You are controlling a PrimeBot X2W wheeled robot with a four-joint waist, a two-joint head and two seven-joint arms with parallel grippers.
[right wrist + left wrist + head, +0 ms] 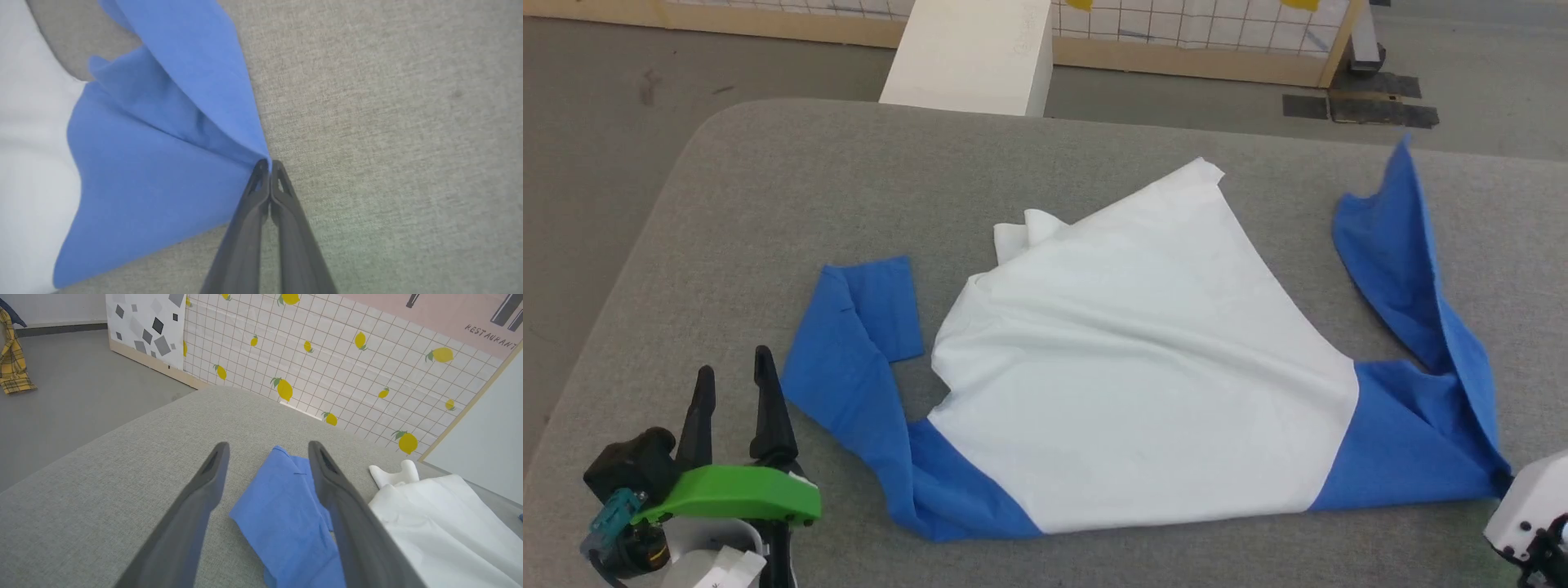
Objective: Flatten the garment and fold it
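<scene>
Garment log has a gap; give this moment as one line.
garment: rumpled, unfolded | right end effector: shut on garment's blue corner | left end effector: open, empty

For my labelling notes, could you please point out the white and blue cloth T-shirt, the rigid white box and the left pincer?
White and blue cloth T-shirt (1143,384): head view, white body.
Rigid white box (968,53): head view, broad face.
Left pincer (734,362): head view, between open fingertips.

On my left gripper (734,363) I see two long dark fingers (766,400) tapering to points above a bright green cover (735,494). Left of that cover sit a black knob (633,461) and a teal connector (614,514); below it, a white tag (727,572). Far right of it, my right wrist casing (1531,506) is white.
</scene>
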